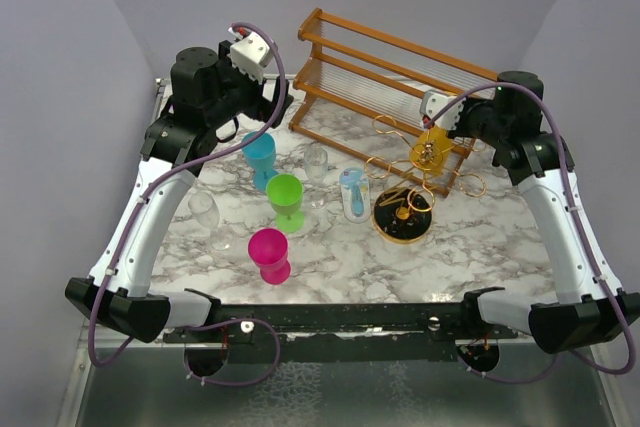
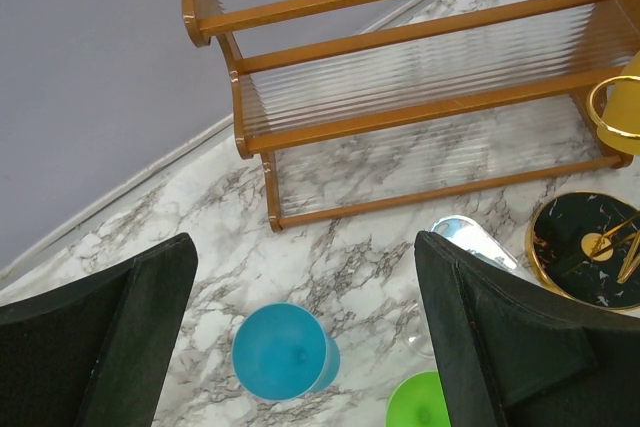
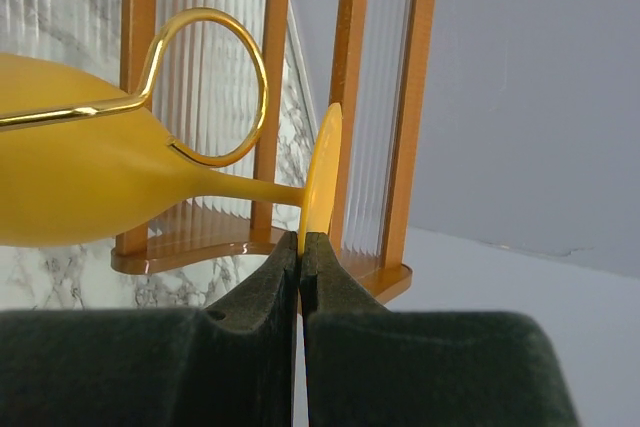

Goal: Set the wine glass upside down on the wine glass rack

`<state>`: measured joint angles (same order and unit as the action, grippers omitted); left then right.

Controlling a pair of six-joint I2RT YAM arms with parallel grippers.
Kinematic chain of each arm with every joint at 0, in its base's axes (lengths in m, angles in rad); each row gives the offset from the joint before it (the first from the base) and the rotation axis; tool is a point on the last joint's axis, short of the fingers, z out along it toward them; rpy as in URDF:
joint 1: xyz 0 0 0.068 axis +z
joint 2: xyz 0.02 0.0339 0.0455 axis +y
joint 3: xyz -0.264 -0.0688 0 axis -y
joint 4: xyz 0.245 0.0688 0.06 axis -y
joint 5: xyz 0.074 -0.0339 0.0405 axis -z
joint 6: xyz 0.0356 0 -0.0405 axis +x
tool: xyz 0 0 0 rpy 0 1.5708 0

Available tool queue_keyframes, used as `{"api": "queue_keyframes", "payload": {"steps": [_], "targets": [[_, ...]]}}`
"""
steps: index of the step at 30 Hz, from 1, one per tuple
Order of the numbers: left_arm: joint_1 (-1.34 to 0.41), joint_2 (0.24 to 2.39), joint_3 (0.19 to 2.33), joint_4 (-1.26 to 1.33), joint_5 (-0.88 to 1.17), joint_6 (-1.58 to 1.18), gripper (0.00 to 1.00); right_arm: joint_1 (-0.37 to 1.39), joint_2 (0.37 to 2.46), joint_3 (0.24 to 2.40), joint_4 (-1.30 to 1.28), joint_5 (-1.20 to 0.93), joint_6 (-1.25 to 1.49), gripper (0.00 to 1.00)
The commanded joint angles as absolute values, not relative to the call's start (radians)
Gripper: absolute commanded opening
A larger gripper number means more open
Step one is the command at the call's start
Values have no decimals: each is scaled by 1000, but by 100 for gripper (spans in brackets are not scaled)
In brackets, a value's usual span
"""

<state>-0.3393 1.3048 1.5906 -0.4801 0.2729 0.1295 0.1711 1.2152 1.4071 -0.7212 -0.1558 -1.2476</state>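
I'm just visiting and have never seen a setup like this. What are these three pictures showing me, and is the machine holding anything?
These are two robot arms bolted to the near edge of a marble-patterned table. One picture looks down from above; the other two come from small cameras on each wrist, so the dark padded shapes in them are the arms' own fingers.

The right gripper is shut on the foot of a yellow plastic wine glass, held beside a loop of the small gold wire rack with a round black base. The left gripper hangs open and empty above a blue plastic goblet.

Also on the table: a green goblet, a pink goblet, some clear glasses, and a brown wooden slatted shelf at the back.
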Motion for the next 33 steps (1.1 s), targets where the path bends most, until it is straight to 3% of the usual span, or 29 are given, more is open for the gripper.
{"api": "queue_keyframes", "payload": {"steps": [1, 12, 33], "targets": [[-331, 1276, 1585, -447, 298, 129, 93, 178, 1193, 1463, -786, -213, -1275, 1], [-330, 1274, 1578, -444, 297, 132, 93, 186, 1213, 1536, -857, -320, -1317, 4], [-330, 1282, 1565, -427, 326, 119, 93, 218, 1179, 1474, -841, -386, -1375, 8]]}}
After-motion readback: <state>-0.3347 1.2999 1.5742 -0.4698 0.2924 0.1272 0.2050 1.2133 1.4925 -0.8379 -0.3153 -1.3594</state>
